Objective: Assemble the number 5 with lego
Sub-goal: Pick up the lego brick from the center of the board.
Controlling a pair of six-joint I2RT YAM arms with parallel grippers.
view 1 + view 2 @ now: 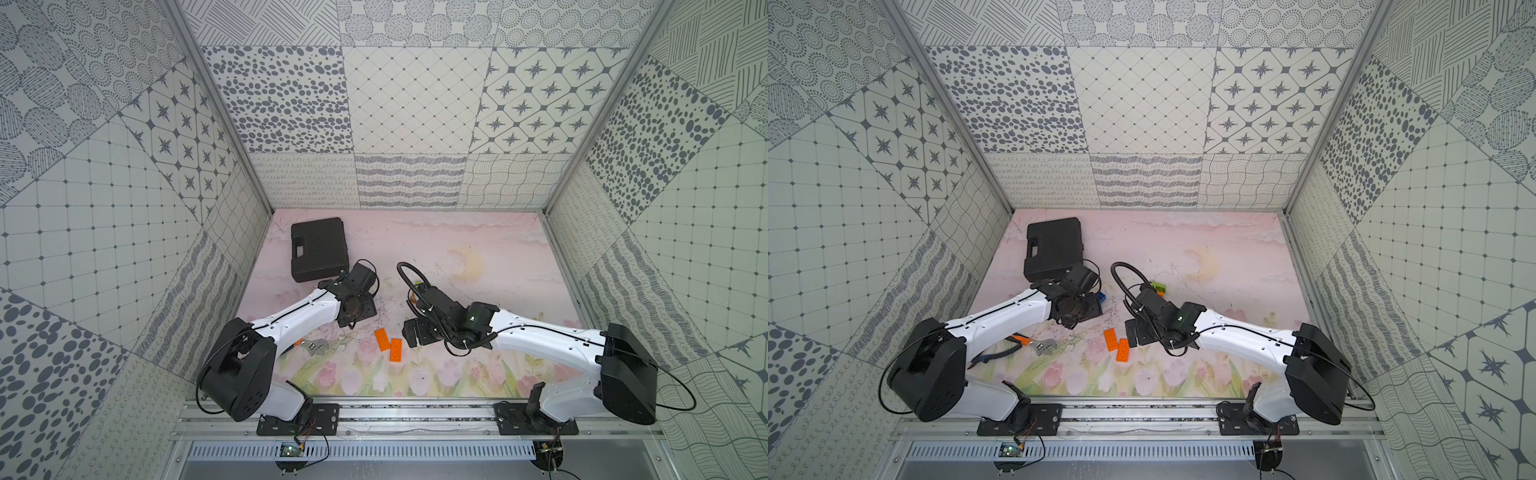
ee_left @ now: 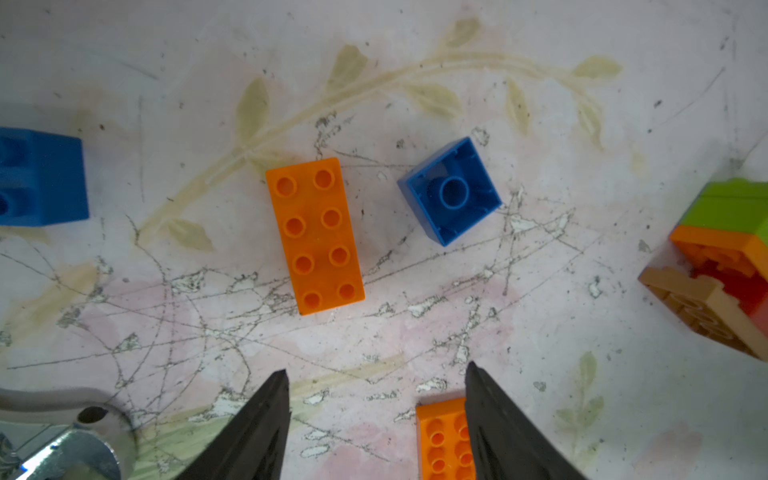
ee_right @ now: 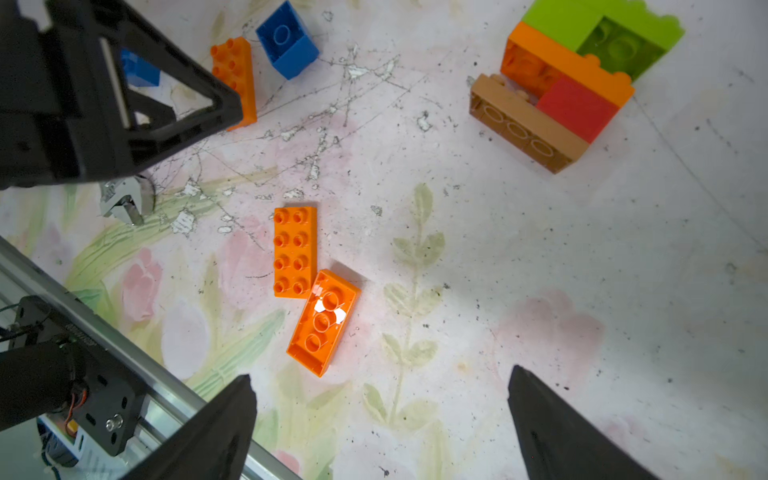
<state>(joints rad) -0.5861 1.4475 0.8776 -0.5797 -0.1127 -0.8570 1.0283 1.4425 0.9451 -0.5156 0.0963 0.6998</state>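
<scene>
The lego lies scattered on the flowered mat. In the left wrist view an orange oblong (image 2: 315, 236) lies studs up, with an upturned blue square (image 2: 451, 191) beside it and another blue brick (image 2: 41, 176) further off. My left gripper (image 2: 377, 368) hangs open above the mat, and a second orange oblong (image 2: 442, 440) lies by one finger. In the right wrist view two orange oblongs (image 3: 295, 251) (image 3: 323, 322) touch at a corner, one upturned. A joined cluster (image 3: 573, 83) of green, orange, red and brown bricks lies apart. My right gripper (image 3: 381, 374) is open and holds nothing.
A black case (image 1: 319, 248) lies at the back left of the mat. An orange-handled wrench (image 1: 1038, 345) and dark-handled pliers (image 1: 1000, 353) lie near the left arm. The metal rail (image 1: 415, 411) runs along the front edge. Patterned walls enclose the mat.
</scene>
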